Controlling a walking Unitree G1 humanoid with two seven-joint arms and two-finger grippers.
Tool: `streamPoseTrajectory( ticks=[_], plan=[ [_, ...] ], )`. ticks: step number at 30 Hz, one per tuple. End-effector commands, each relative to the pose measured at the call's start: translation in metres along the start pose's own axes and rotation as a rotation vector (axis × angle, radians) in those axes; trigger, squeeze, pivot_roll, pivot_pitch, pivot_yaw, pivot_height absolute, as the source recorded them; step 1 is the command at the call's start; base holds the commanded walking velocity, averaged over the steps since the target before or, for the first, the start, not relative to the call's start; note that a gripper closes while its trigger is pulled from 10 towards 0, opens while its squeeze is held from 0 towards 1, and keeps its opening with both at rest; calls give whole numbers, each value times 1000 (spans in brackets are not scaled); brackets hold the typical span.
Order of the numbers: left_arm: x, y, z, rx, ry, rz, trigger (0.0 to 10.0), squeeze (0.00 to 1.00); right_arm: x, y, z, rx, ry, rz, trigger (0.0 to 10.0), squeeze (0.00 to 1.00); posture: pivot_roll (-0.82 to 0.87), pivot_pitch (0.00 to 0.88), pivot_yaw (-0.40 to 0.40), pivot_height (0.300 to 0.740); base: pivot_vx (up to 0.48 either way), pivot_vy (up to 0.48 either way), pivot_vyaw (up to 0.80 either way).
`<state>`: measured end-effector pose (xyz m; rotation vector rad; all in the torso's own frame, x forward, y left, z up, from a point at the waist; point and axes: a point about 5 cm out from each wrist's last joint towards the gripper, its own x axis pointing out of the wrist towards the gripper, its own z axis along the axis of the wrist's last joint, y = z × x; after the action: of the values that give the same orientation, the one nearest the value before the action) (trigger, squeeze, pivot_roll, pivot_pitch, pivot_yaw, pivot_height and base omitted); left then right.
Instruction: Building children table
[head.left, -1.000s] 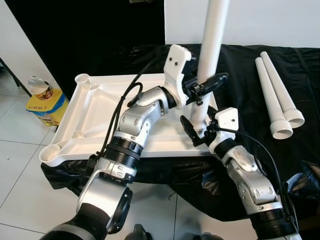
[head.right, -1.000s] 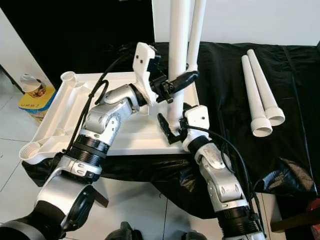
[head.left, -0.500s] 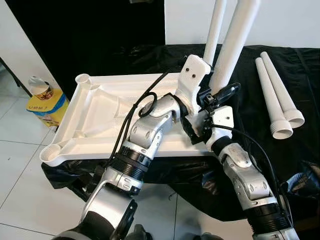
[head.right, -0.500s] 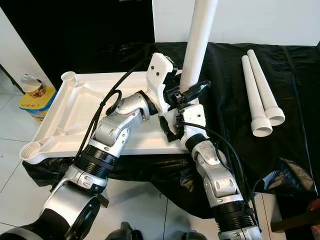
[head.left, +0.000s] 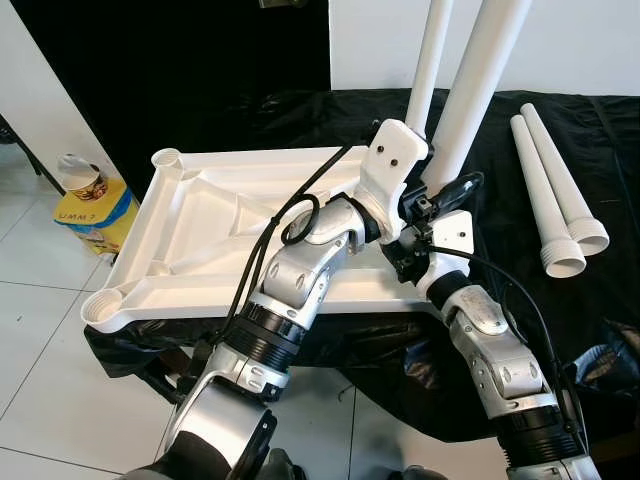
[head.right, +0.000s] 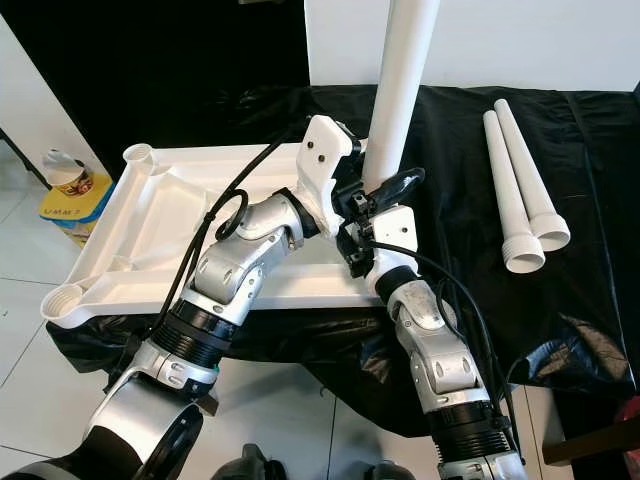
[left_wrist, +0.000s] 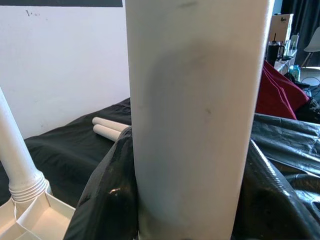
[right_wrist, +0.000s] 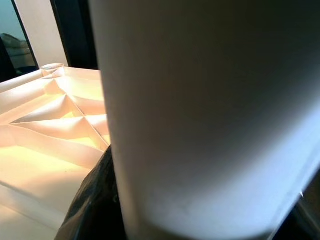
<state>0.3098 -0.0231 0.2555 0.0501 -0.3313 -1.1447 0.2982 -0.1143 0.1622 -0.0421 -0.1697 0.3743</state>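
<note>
**Leg held at near right corner socket, leaning off vertical**

The white tabletop (head.left: 215, 235) lies underside-up on a black cloth (head.left: 500, 130), its ribs and corner sockets exposed. One leg already stands in the far right corner (head.left: 432, 55). A second, nearer leg (head.left: 478, 85) is held by both arms at the near right corner of the tabletop.

The left gripper (head.left: 432, 198) is closed around this leg low on its shaft, one black finger visible across the front. The right gripper (head.left: 408, 262) sits just below it, at the leg's lower end; whether its fingers are clamped on the leg cannot be made out from the head views. Both wrist views look directly onto the white shaft at close range.

The key relation: the held leg's long axis rises from the corner and leans toward the robot's right and away, so it is not yet in line with the socket. In my judgement the next move calls for bringing the shaft upright over the socket before seating.

Two spare legs (head.left: 552, 195) lie side by side on the cloth, well apart to the right, nearer the right arm.
</note>
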Motion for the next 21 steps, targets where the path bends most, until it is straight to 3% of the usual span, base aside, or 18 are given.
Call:
streamPoseTrajectory(
  ticks=[1,17,18,20,21],
  plan=[
    [6,-13,-2,1,4,-54,10000,0,4,3,3,-7,-15,2,10000,0,-84,17,36,740,0,0,0],
    [7,-18,-4,-16,5,-65,10000,0,5,2,5,2,-31,-12,10000,0,-84,10,36,740,0,0,0],
    [7,-18,-4,-31,2,-67,10000,525,5,2,4,0,-28,-12,10000,0,-85,9,35,740,0,0,0],
    [7,-18,-4,-31,2,-67,10000,525,5,2,4,0,-28,-12,10000,0,-85,9,35,740,0,0,0],
    [7,-19,-3,-47,-6,-75,10000,1000,5,1,3,-1,-21,-14,10000,0,-84,8,33,740,0,0,0]
  ],
)
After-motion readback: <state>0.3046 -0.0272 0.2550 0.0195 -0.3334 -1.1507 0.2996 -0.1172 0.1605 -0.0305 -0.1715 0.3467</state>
